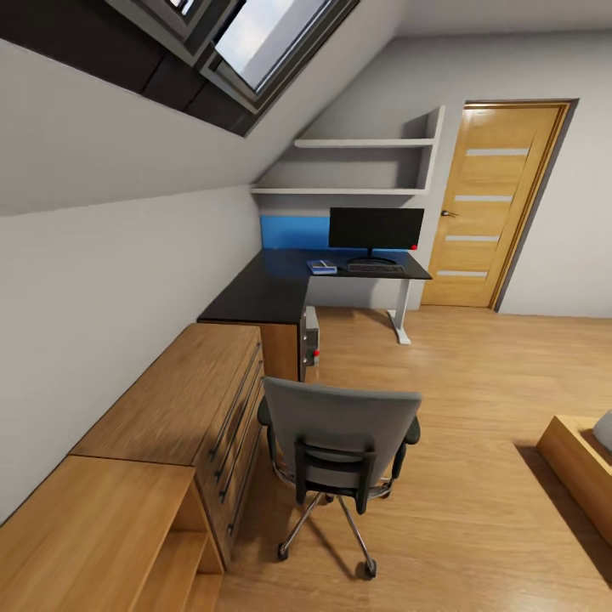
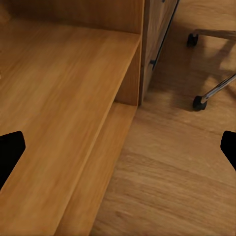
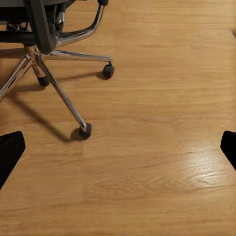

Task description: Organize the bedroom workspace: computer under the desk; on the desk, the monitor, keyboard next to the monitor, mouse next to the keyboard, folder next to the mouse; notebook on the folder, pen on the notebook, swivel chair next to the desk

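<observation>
Chair (image 1: 340, 433) stands short of the black tabletop (image 1: 280, 285), where monitor (image 1: 376, 229), keyboard (image 1: 376, 268) and folder (image 1: 321, 267) sit ready for work; both jaws hang wide, empty.

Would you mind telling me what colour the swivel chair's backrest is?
Grey, with a black frame behind it; the swivel chair shows best in the head view.

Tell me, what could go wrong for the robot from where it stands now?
The swivel chair stands on casters between the robot and the desk, so a bump could send it rolling into the wooden dresser. The chair's chrome legs spread wide over the floor and might catch the robot's base. The small blue item on the desk lies far off, so misjudging it seems possible.
</observation>
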Robot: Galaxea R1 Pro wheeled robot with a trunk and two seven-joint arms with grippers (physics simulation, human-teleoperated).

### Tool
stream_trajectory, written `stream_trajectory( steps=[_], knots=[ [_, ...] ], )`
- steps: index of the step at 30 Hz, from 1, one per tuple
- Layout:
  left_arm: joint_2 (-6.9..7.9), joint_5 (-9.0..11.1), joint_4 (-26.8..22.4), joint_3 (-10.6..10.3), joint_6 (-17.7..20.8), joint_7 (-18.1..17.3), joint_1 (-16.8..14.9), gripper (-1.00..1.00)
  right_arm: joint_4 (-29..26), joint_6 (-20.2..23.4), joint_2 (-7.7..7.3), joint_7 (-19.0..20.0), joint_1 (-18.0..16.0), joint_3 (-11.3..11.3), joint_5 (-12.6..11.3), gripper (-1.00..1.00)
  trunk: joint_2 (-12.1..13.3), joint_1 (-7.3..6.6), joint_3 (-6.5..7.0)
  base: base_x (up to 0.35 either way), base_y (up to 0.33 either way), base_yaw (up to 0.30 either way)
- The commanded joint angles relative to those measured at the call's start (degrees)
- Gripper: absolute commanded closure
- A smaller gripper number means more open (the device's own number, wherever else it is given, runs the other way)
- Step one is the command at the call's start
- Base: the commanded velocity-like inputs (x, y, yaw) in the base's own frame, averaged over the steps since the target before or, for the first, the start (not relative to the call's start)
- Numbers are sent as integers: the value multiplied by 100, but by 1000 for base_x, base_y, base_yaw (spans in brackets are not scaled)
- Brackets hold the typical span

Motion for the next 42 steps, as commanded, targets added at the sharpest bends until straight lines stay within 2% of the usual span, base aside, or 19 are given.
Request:
stream_trajectory(
  steps=[1, 26, 42],
  knots=[
    [5, 47, -10, -49, -10, 27, 1, -100, 3, -9, 2, -34, -3, 49, -23, -100, -4, 1, -5, -4, 0, 0],
    [-1, 47, -11, -51, -12, 27, 1, -100, -3, -12, 0, -33, -3, 49, -23, -100, -4, 1, -4, -90, 0, -2],
    [-10, 47, -35, -49, -31, 48, 1, -100, -4, -17, -7, -32, -3, 48, -23, -100, -4, 1, 29, -3, 0, -130]
  ],
)
